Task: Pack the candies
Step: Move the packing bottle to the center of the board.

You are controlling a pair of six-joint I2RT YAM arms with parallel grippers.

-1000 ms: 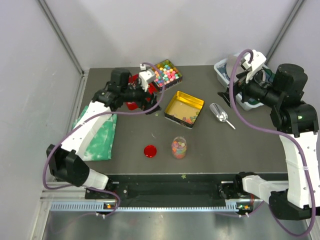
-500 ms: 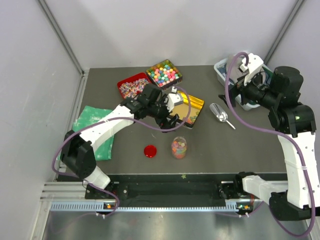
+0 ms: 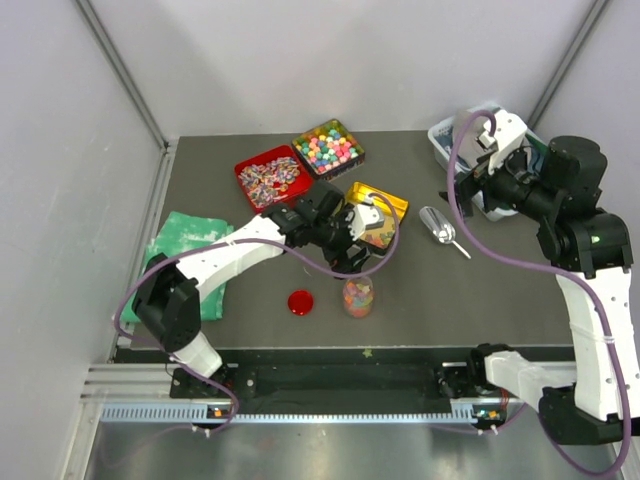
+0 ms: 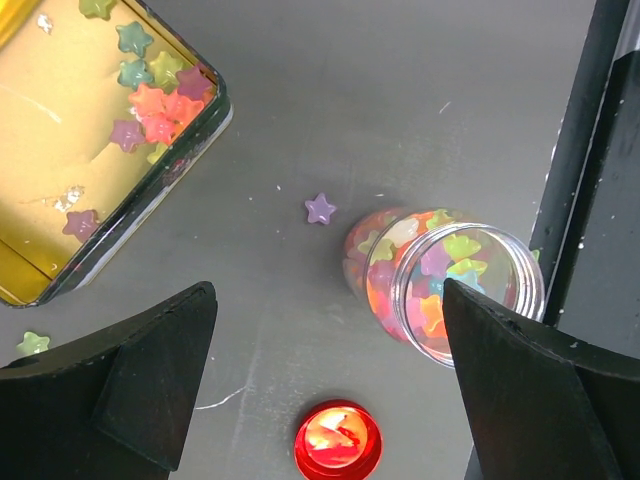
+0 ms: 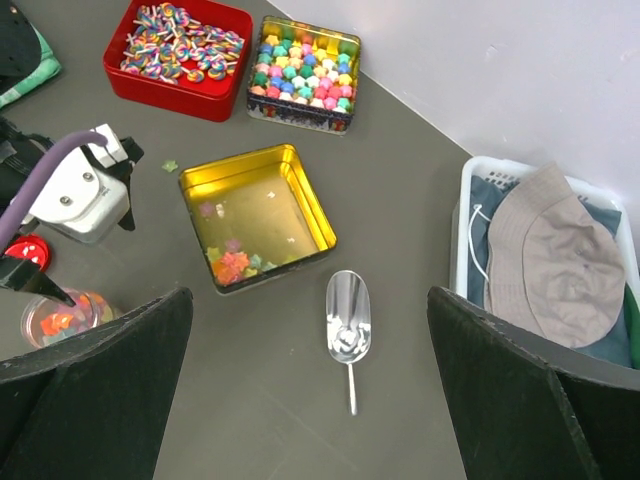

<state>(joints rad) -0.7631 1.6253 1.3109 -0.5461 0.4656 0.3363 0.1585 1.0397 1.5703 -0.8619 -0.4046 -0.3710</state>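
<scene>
I see the dark grey counter (image 3: 500, 290) with my left arm stretched over its middle. The left fingers (image 4: 140, 380) stand wide apart with nothing between them, hanging above the bare strip between tin and jar. The right fingers (image 5: 100, 390) are just as spread and empty, held high at the right side, well apart from the work.

The square gold metal tin (image 5: 232, 162) lies open, most of its floor bare. Just beside its near corner stands the clear round jar (image 4: 470, 230), upright and uncapped. The silver metal scoop (image 5: 348, 315) lies unused to the right of the tin, and the round red lid (image 4: 338, 440) sits on the counter near the jar.

The tiny glossy star-shaped jelly candies (image 4: 160, 100) are split: a small cluster in one corner of the tin, and many more in the jar, though from above I cannot tell how full it is. One purple star (image 4: 320, 209) lies loose on the counter between the two.

I judge I am in the filling step, near its end. The next move calls for a careful descent to the jar and a firm hold on its rim.
</scene>
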